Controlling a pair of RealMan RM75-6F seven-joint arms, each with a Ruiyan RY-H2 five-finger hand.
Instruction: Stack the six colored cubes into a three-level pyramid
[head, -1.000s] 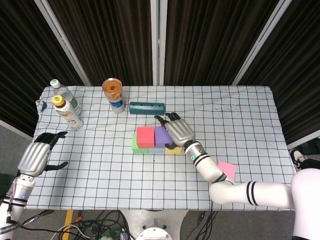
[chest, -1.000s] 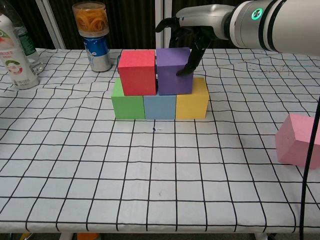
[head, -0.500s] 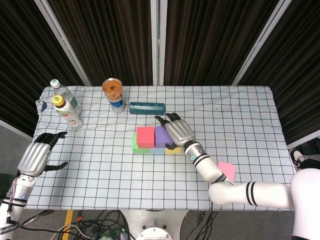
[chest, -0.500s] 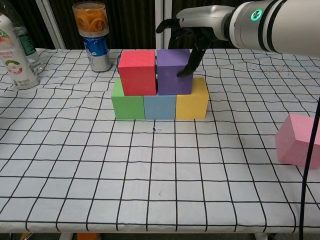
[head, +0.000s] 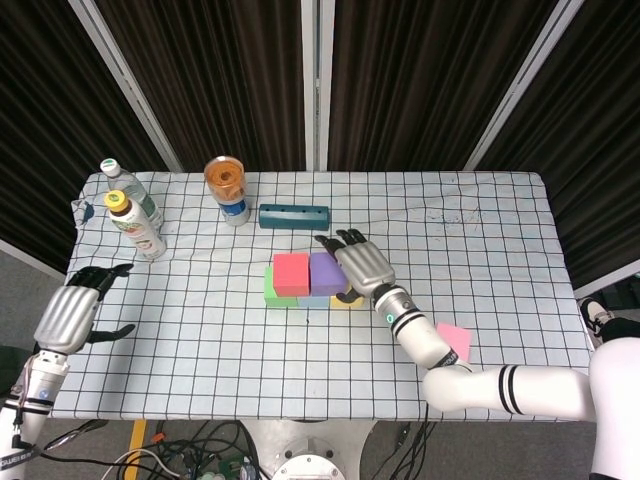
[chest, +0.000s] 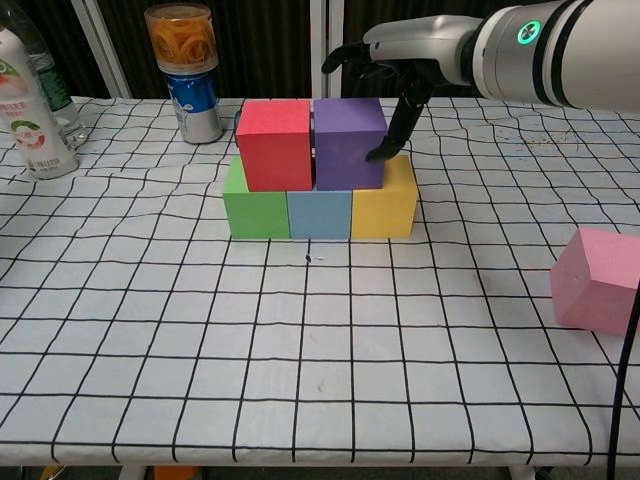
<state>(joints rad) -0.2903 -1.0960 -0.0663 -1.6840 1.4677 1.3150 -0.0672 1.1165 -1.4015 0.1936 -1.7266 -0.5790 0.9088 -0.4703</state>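
Observation:
Green, blue and yellow cubes form a row on the table. On top of them sit a red cube and a purple cube, side by side. A pink cube lies alone at the right, also seen in the head view. My right hand hovers behind and to the right of the purple cube, fingers spread and holding nothing, one fingertip at that cube's right edge. My left hand hangs empty off the table's left edge.
At the back left stand two bottles, an orange-lidded can and a teal case. The checked tablecloth stretches in front of the stack.
My right hand has drifted slightly right, its fingertip sliding from the purple cube's face to its right edge. The cubes and the left hand stay as they were.

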